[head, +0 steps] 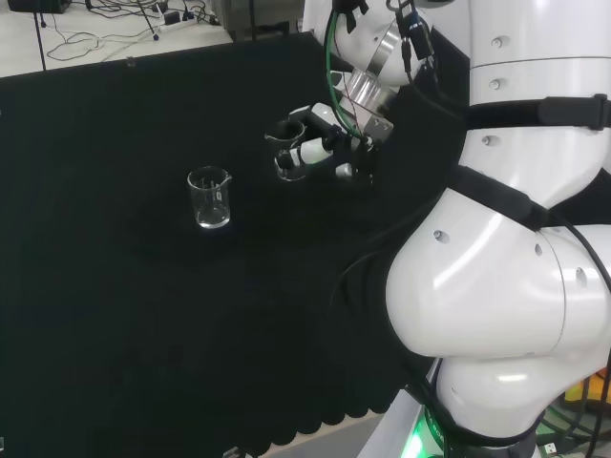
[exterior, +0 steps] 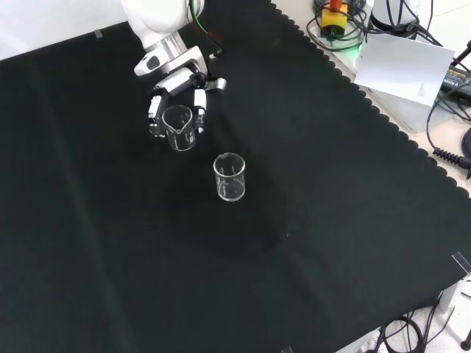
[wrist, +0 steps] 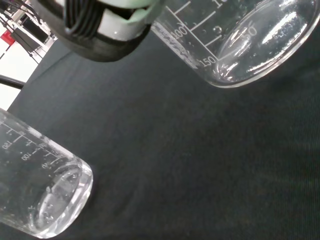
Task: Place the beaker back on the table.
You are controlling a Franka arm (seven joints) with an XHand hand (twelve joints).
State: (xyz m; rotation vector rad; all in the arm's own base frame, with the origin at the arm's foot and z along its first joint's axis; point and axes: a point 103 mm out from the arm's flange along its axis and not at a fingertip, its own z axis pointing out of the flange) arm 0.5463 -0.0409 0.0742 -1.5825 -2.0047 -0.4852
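Note:
A clear glass beaker with printed marks stands upright inside my hand, whose fingers curl round its sides. In the head view the hand reaches left from the arm and the held beaker shows at its fingertips. The wrist view has this beaker close by, its base over the black cloth, with a finger beside it. I cannot tell whether its base touches the cloth. A second clear beaker stands alone on the cloth, near the held one.
The second beaker is left of the hand in the head view and appears large in the wrist view. The scalloped cloth edge runs along the right of the front view, with cables and a white box beyond it.

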